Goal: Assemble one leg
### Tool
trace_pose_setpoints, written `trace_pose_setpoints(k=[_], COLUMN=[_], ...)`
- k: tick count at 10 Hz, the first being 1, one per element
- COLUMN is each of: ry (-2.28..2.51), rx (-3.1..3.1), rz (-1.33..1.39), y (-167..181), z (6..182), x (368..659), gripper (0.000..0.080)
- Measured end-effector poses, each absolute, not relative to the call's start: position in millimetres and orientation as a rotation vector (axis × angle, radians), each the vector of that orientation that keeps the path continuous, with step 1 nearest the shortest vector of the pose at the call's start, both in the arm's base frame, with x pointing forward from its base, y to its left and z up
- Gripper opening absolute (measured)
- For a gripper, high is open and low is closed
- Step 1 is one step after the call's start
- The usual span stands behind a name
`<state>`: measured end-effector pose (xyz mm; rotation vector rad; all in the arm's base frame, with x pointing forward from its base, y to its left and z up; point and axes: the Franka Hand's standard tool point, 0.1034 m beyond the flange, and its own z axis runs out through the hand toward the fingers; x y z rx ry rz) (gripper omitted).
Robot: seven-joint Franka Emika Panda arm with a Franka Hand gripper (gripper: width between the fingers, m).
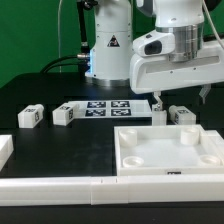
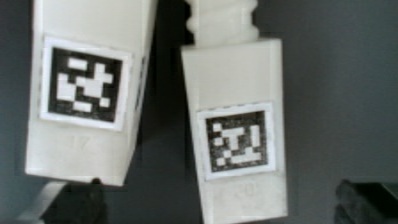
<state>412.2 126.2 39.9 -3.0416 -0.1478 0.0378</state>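
Note:
In the wrist view two white legs with black-and-white tags lie side by side on the black table: one leg [image 2: 80, 95] and a second leg [image 2: 240, 125]. My gripper [image 2: 217, 205] is open, and its dark fingertips [image 2: 75, 203] stand either side of the second leg's end with gaps on both sides. In the exterior view the gripper [image 1: 180, 99] hangs low over these two legs [image 1: 160, 114] [image 1: 183, 114], just behind the large white panel. Two more legs [image 1: 30, 116] [image 1: 64, 114] lie at the exterior view's left.
The marker board [image 1: 105, 106] lies behind the legs. The large white panel with raised rim [image 1: 168, 168] sits at the front right. Long white border strips [image 1: 60, 186] run along the front, with one end piece [image 1: 4, 150] at the left.

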Motion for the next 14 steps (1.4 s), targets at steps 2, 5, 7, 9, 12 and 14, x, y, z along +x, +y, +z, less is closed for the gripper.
trace_pose_setpoints(k=[2, 5, 7, 9, 12, 14], ry=[-0.158, -0.173, -0.177, -0.190, -0.206, -0.210], rx=[-3.039, -2.985, -2.899, -2.785, -2.740, -2.741], rz=[0.296, 0.655, 0.949, 1.235, 1.314, 1.310], y=[125.2, 131.7, 135.2, 137.6, 145.5, 146.7], z=[39.5, 38.7, 36.2, 36.1, 32.1, 30.8], x=[400.9, 396.4, 397.4, 391.4, 400.1, 400.1], gripper=[0.0649, 0.0649, 0.0649, 0.0649, 0.0649, 0.0649])
